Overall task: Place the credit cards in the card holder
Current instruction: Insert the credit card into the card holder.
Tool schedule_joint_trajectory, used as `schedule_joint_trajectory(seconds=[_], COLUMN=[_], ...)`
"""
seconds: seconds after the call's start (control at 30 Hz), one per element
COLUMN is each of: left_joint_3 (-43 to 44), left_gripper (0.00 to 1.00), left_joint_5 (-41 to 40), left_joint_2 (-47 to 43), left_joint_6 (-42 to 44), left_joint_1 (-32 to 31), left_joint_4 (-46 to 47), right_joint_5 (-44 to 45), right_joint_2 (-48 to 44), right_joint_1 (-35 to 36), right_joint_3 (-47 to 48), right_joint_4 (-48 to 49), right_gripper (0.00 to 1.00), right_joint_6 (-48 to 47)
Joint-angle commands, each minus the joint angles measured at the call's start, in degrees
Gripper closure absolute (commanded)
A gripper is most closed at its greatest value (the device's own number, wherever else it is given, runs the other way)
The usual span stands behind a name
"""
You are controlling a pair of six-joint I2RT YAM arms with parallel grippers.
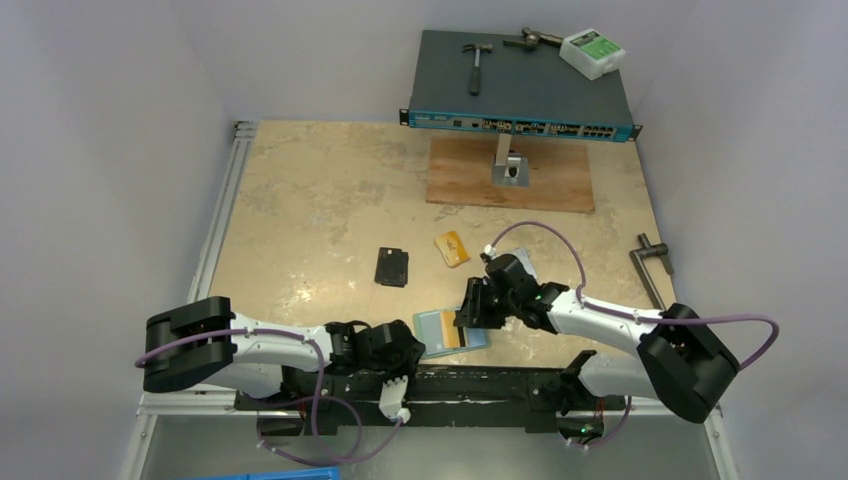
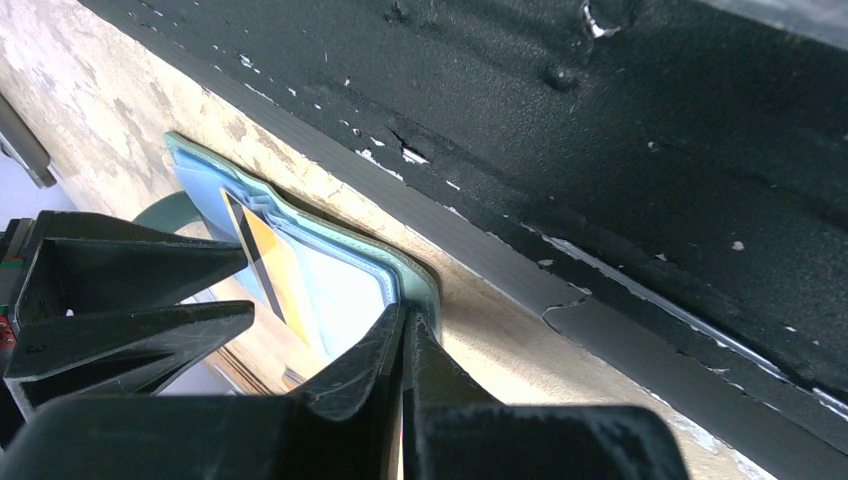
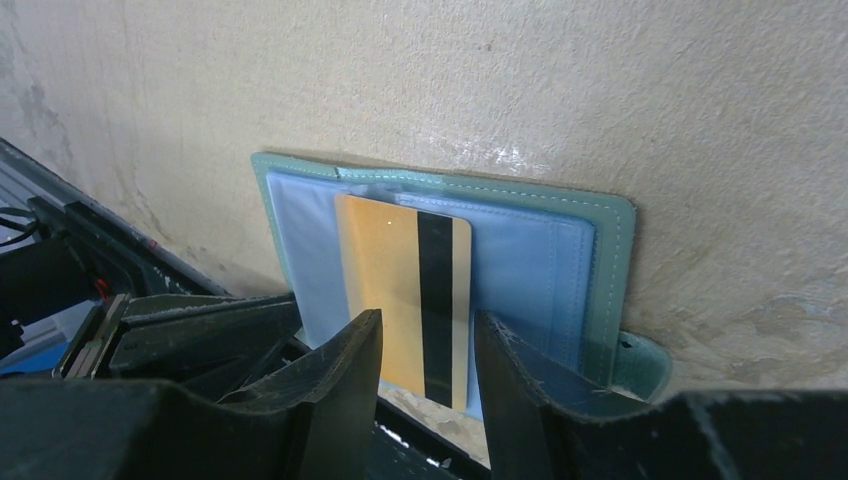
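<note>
The teal card holder (image 1: pixel 436 322) lies open near the table's front edge, pale blue lining up. An orange credit card (image 3: pixel 400 280) with a black stripe lies on the lining, its far end tucked in and its near end at the holder's edge. My right gripper (image 3: pixel 428 330) is open, its fingers over that card's striped side. My left gripper (image 2: pixel 405 318) is shut on the card holder's rim (image 2: pixel 425 290) at its left corner. The right gripper (image 1: pixel 472 312) hangs over the holder, and the left gripper (image 1: pixel 410 345) lies low beside it.
A small yellow-orange card (image 1: pixel 452 248) and a black rounded rectangle (image 1: pixel 391 266) lie mid-table. A pale card (image 1: pixel 520 257) peeks from under the right arm. Farther back are a wooden board (image 1: pixel 510 175) and a network switch (image 1: pixel 520 90) with tools. A black rail (image 1: pixel 470 385) runs along the near edge.
</note>
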Motion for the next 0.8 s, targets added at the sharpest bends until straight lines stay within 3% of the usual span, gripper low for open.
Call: schedule_joint_trajectory(seconds=[0.0, 0.77], left_joint_3=[-1.8, -1.8], left_gripper=[1.00, 1.00], left_joint_5=[3.1, 3.2], left_joint_2=[0.7, 0.9], left_joint_6=[-0.3, 0.3], left_joint_1=[-1.0, -1.0], left_joint_4=[-8.0, -7.8], right_joint_5=[-1.9, -3.5], right_joint_2=[1.1, 1.1], right_joint_1=[-0.1, 0.1], right_joint_3=[-0.3, 1.5], right_joint_4=[2.5, 4.3], right_gripper=[0.61, 0.68], right_joint_6=[0.0, -1.8])
